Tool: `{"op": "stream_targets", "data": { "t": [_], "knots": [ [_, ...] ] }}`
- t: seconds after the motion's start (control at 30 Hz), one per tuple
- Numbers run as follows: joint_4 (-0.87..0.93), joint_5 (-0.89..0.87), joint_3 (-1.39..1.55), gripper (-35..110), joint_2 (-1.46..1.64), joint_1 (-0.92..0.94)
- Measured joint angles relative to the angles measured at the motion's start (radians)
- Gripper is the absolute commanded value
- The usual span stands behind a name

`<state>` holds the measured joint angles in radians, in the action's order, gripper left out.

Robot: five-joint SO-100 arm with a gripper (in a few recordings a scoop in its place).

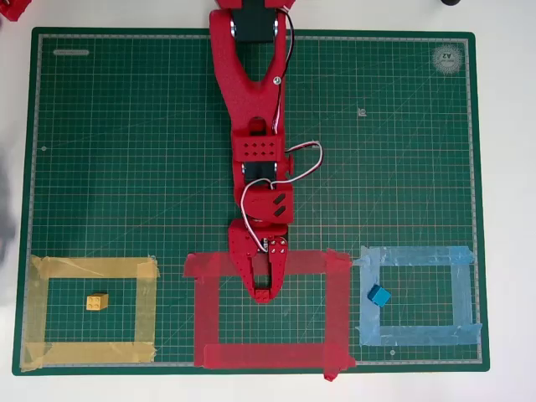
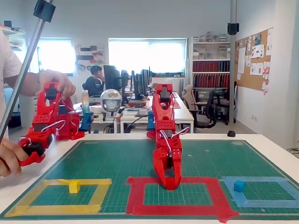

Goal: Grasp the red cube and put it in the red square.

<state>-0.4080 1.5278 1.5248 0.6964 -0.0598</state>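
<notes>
One pincer [image 1: 266, 291] is seen low at the red square's [image 1: 268, 355] 12 o'clock edge; its opening can't be told, red-on-red. The red cube is prob light, stiff, slick, so it's best pinched on its flat sides.

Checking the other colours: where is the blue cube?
In the overhead view, the blue cube lies at the right, inside the blue outline, near its left strip.

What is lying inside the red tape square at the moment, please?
Inside the red square, mostly bare green mat shows. The gripper reaches over its top edge; a red cube in or under it can't be made out.
</notes>
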Motion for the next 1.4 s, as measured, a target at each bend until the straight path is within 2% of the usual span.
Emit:
{"op": "stream_targets", "data": {
  "t": [0.67,1.4],
  "knots": [
    [0.003,-0.012,0.003,11,0.008,0.0],
    [0.037,-0.012,0.028,14,0.066,0.0]
  ]
}}
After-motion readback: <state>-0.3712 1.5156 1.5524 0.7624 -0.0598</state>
